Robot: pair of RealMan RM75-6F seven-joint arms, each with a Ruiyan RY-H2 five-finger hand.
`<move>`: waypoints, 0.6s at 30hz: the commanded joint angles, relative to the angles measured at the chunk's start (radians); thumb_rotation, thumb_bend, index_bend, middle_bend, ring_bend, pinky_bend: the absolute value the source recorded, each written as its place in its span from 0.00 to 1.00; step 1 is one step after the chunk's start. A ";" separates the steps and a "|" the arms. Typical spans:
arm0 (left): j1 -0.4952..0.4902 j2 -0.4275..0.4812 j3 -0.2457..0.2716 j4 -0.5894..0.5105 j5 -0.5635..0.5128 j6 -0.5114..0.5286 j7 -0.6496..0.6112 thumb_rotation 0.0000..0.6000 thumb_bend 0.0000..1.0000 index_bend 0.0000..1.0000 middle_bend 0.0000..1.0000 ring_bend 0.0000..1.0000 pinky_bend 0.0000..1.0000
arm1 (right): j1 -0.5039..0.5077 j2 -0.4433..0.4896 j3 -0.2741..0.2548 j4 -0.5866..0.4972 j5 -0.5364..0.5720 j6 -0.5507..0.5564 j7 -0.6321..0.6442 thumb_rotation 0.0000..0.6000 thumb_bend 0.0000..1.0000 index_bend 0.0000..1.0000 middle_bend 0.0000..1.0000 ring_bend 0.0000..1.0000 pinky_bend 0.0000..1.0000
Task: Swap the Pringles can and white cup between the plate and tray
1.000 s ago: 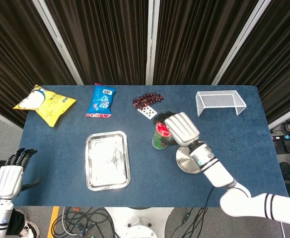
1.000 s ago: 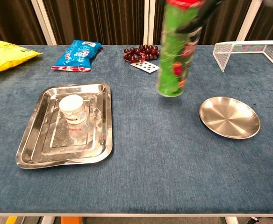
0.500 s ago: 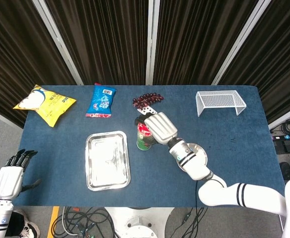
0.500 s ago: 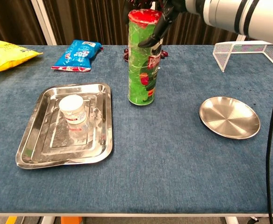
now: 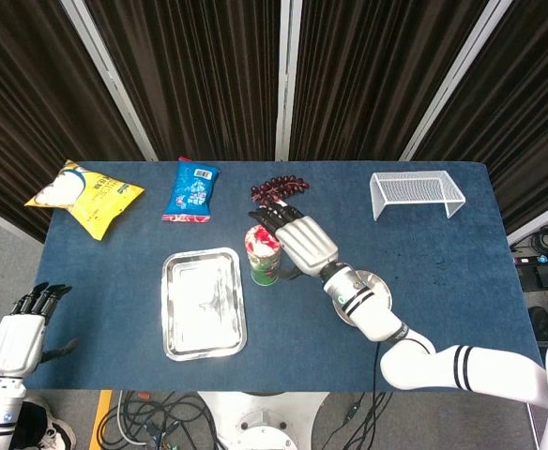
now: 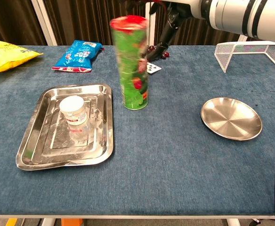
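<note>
The green Pringles can [image 6: 130,63] with its red lid stands on the blue table just right of the steel tray [image 6: 34,150], blurred and leaning slightly left. My right hand [image 5: 302,244] is beside and behind the can's top with its fingers [image 6: 168,30] spread and nothing in its grasp; one fingertip is close to the can's right side. The white cup [image 6: 73,110] stands upright in the tray. At the right the round steel plate [image 6: 231,117] lies bare. My left hand [image 5: 16,337] hangs off the table's left edge, holding nothing.
Along the back edge lie a yellow chip bag [image 5: 84,195], a blue snack packet [image 5: 191,190], dark grapes [image 5: 279,188] with a playing card [image 6: 149,68], and a white toy goal [image 5: 415,192]. My right forearm crosses above the plate [image 5: 375,286] in the head view.
The right hand carried the can from near the plate leftward, set it beside the tray, and its fingers have spread off it. The left hand has not moved.
</note>
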 commanded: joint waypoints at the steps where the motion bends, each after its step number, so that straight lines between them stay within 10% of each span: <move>1: -0.001 0.001 -0.001 -0.003 0.001 0.001 0.001 1.00 0.05 0.18 0.17 0.10 0.21 | -0.002 0.010 -0.004 -0.013 -0.002 0.011 0.001 1.00 0.02 0.00 0.05 0.00 0.10; 18: -0.115 -0.009 -0.027 -0.091 0.066 -0.093 0.055 1.00 0.05 0.18 0.17 0.10 0.23 | -0.304 0.333 -0.093 -0.256 -0.252 0.341 0.096 1.00 0.00 0.00 0.03 0.00 0.05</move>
